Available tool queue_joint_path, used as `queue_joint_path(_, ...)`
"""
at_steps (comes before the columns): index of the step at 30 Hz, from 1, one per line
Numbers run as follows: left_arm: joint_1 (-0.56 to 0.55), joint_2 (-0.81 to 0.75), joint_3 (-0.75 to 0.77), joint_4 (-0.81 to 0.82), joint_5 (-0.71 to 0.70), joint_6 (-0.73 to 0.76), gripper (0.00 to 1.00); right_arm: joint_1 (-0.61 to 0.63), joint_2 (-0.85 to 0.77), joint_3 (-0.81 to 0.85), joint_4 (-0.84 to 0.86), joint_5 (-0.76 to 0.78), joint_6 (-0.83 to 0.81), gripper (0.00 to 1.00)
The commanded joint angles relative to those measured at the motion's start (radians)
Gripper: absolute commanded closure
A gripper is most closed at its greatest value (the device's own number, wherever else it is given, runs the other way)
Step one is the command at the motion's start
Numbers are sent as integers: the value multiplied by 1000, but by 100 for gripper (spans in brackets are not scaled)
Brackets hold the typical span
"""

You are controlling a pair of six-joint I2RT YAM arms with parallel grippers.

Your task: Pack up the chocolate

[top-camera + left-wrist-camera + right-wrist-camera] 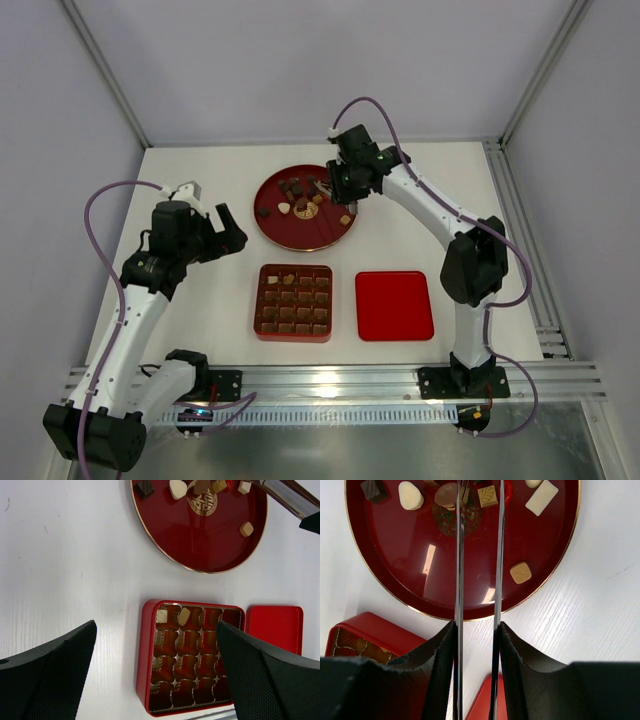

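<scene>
The red box (258, 300) sits nearest the arm bases, with the flat lid (394, 305) just beside it on the right. Two compartments hold chocolate (184, 615). The left gripper (232, 226) hangs over the table (200, 300) with jaws fully spread, left of the round plate (300, 232) and apart from every piece. Farther out, the right gripper (477, 626) is clamped on metal tweezers (459, 555), and the blades reach over the plate centre. More chocolate lies scattered around the blade tips. Contact with a piece cannot be determined.
</scene>
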Motion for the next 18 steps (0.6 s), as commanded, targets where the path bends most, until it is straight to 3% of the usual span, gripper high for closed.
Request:
queue_joint_path(1, 0, -4, 1, 7, 11, 16, 0, 2, 4, 38, -4, -10, -19, 60)
queue_joint_path(18, 0, -2, 2, 9, 13, 16, 0, 7, 8, -57, 40, -44, -7, 60)
